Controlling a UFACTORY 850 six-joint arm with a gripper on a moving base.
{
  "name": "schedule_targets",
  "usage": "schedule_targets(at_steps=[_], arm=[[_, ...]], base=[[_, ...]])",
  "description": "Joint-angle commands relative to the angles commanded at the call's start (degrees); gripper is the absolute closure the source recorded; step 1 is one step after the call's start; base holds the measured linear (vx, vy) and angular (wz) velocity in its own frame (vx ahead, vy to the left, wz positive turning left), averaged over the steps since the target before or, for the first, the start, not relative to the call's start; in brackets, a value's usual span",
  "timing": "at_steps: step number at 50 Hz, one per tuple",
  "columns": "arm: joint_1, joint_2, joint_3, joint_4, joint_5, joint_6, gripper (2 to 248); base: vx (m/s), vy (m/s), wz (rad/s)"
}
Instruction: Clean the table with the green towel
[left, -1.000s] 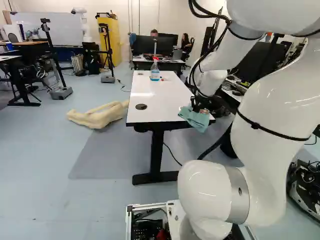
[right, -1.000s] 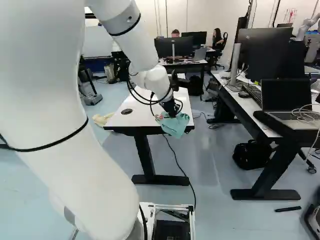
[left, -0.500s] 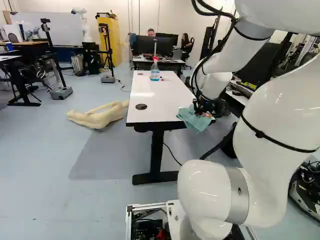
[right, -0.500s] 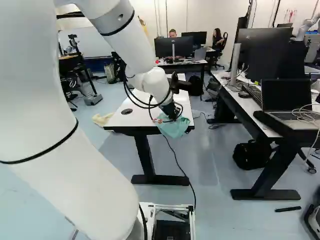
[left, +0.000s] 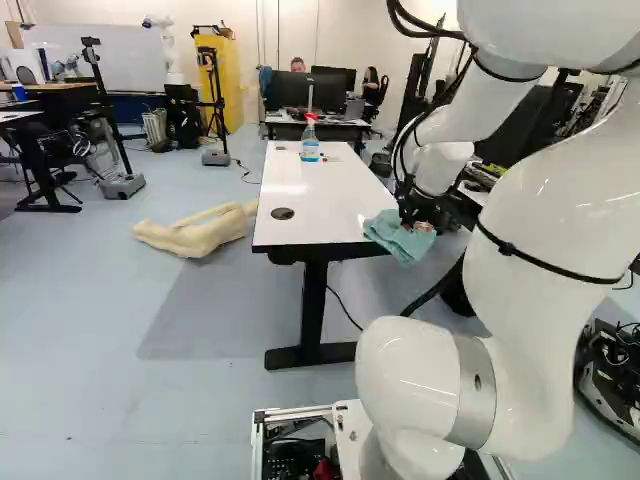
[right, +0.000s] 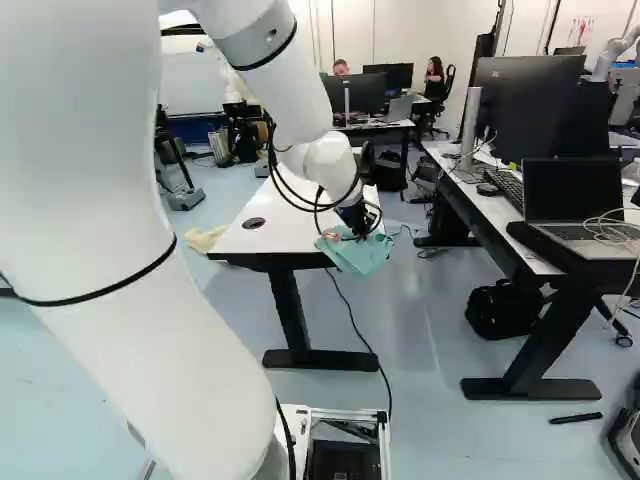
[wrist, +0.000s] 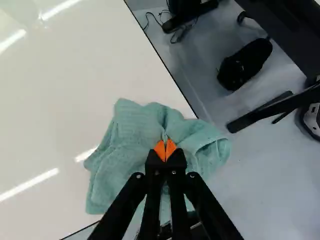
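At the near right corner of the white table (left: 325, 205), my gripper (left: 412, 219) stands low over the top in the left base view. The green towel (left: 398, 240) lies bunched beneath it, part of it hanging over the table's near edge. In the wrist view the gripper (wrist: 165, 151) is shut on a pinched fold of the towel (wrist: 132, 132), orange pads together. The cloth spreads to both sides of the fingers and past the table's side edge. A spray bottle (left: 310, 140) with blue liquid and a red top stands upright toward the table's far end.
A beige figure (left: 195, 232) lies on the floor left of the table. To the right stands a desk with a laptop (right: 572, 200) and monitors. A black bag (right: 497, 308) is on the floor under it. Another robot (left: 168, 45) stands at the far left.
Over the last second the gripper and towel have shifted slightly to the right along the table's near end, and a little away from the base. The base has not moved.
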Motion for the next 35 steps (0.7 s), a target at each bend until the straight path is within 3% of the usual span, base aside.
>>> schedule_targets(at_steps=[19,35], arm=[[3.2,-2.7,-2.9,0.0,0.0,0.0,229],[3.3,-0.5,-2.4,0.0,0.0,0.0,229]], base=[[0.0,0.0,0.0],[0.0,0.0,0.0]])
